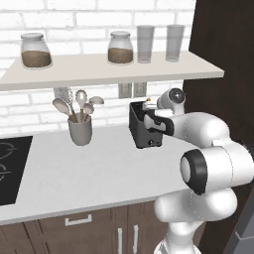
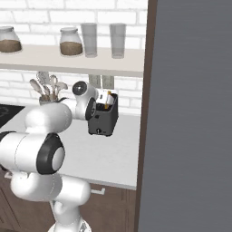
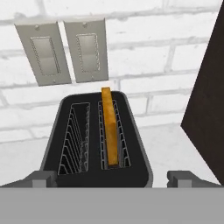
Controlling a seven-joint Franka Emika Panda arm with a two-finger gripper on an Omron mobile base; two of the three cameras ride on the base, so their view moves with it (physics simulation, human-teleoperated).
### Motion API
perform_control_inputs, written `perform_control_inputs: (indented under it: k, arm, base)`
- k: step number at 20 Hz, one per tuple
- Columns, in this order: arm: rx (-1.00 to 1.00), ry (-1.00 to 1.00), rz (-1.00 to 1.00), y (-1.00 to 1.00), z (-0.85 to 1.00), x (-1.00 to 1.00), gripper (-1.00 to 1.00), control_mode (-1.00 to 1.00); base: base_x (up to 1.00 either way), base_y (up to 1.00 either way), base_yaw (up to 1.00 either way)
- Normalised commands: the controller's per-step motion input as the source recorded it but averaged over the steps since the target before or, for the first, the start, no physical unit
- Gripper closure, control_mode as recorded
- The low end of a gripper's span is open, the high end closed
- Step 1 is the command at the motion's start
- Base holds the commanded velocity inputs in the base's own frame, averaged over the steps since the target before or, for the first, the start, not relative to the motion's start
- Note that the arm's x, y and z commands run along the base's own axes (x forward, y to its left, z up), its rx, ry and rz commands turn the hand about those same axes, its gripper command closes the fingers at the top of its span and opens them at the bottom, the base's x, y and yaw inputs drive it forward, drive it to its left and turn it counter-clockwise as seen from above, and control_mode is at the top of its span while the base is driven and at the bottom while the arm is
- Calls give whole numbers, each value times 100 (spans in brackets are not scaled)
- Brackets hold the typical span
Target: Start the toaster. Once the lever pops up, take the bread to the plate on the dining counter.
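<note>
The jaws are spread wide and empty, the gripper poised just above the toaster. The bread is seated upright in the right-hand slot, its top edge standing proud. The toaster is set on the white worktop by the brick wall. If the slice were approached off-centre, a fingertip could be caught on the slot wires.

White desk carries the dark toaster at 1 o'clock near the back wall, a grey utensil cup at 11 o'clock, and a black hob set in at 9 o'clock.
</note>
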Motion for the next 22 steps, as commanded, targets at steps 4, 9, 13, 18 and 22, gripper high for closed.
perform_control_inputs:
  k: [4,9,13,18,22]
  arm:
    - [0,0,0,0,-6,27,-100,-100]
    - [0,0,0,-1,0,11,-100,-100]
    - [0,0,0,0,-12,14,-100,-100]
    - [0,1,0,0,-12,19,-100,-100]
    - [0,4,0,0,-3,24,-100,-100]
  base:
    - [0,0,0]
    - [0,0,0]
    - [0,0,0]
    - [0,0,0]
    - [0,0,0]
